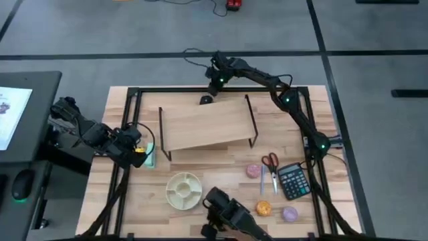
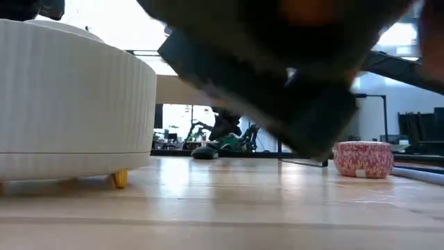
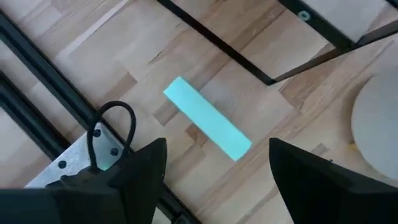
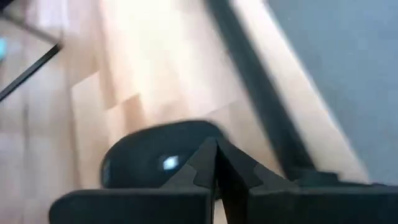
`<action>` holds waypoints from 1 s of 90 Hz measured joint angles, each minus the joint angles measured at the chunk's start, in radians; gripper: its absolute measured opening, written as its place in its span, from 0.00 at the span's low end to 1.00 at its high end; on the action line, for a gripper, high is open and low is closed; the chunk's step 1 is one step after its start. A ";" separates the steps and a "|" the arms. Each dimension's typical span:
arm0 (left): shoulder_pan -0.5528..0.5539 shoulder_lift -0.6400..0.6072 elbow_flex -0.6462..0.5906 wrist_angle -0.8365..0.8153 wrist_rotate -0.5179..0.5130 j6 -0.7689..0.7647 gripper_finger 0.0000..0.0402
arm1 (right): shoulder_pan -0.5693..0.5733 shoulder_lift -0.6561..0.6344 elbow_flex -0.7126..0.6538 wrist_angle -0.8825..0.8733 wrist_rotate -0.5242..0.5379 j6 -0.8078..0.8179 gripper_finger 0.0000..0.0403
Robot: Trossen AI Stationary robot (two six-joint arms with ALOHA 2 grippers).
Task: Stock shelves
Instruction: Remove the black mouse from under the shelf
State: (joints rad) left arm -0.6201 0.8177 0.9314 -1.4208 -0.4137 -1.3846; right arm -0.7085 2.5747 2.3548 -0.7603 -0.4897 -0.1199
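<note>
The light-wood table is carrying everything, and the shelf is serving as the landmark, sitting on its thin black legs in the table's far middle. Nearest the front edge, below the shelf, a cream divided dish is lying beside a dark camera mount. Toward the front right of the shelf, a pink round tin, red-handled scissors, a black calculator, an orange disc and a purple disc are lying close together. Off the shelf's left front corner, the left gripper is hovering with fingers spread wide over a mint-green block on bare wood. Behind the shelf's far edge, the right gripper is sitting with fingers pressed together above a black computer mouse. Black frame rails are bordering the table; grey floor is lying open beyond it.
</note>
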 joint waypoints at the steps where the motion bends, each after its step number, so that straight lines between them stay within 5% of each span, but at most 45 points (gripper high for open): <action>1: 0.000 0.000 0.000 -0.001 0.000 0.000 0.64 | 0.000 0.001 0.000 0.006 0.002 0.001 0.00; 37: 0.000 0.000 0.000 -0.009 0.008 0.000 0.64 | 0.069 0.046 -0.001 0.053 -0.050 -0.209 0.00; 90: 0.000 0.000 0.000 -0.011 0.018 0.000 0.64 | 0.022 0.047 -0.001 -0.272 -0.299 -0.718 0.00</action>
State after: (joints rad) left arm -0.6201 0.8177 0.9314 -1.4317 -0.3953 -1.3846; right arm -0.6867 2.6217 2.3535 -1.0323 -0.7890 -0.8382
